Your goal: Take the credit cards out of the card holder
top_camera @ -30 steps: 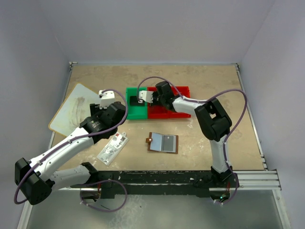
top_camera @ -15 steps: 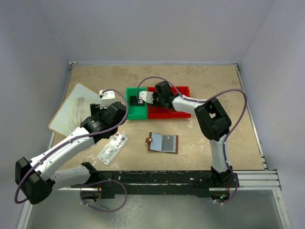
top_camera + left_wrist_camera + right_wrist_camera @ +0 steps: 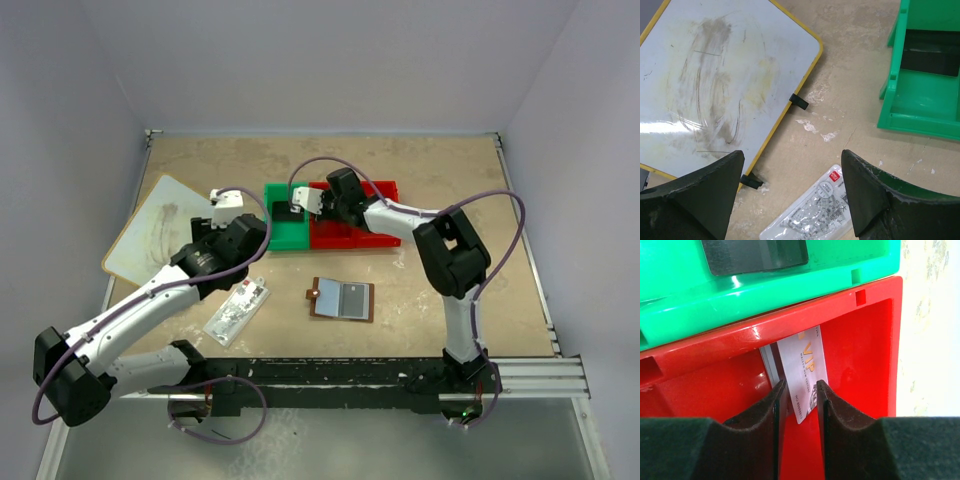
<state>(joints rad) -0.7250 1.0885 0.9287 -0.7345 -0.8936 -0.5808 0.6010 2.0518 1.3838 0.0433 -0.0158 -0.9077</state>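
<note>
The card holder (image 3: pixel 342 299) lies open on the table, brown outside with a pale clear pocket showing. My right gripper (image 3: pixel 800 385) reaches down into the red bin (image 3: pixel 860 350), also seen from above (image 3: pixel 322 215). Its jaws stand slightly apart. A white VIP credit card (image 3: pixel 802 370) leans on the bin's wall between them, with a gap on each side. A grey card edge (image 3: pixel 769 362) shows behind it. My left gripper (image 3: pixel 790 190) hangs wide open over the table, nothing between its fingers.
A green bin (image 3: pixel 285 232) adjoins the red bin (image 3: pixel 375 190) and holds a black object (image 3: pixel 755 255). A yellow-edged whiteboard (image 3: pixel 150 235) lies at the left. A clear ruler packet (image 3: pixel 810 220) lies below the left gripper.
The right jaws have parted and let go of the card, which now leans in the red bin. The left arm has hardly moved.
</note>
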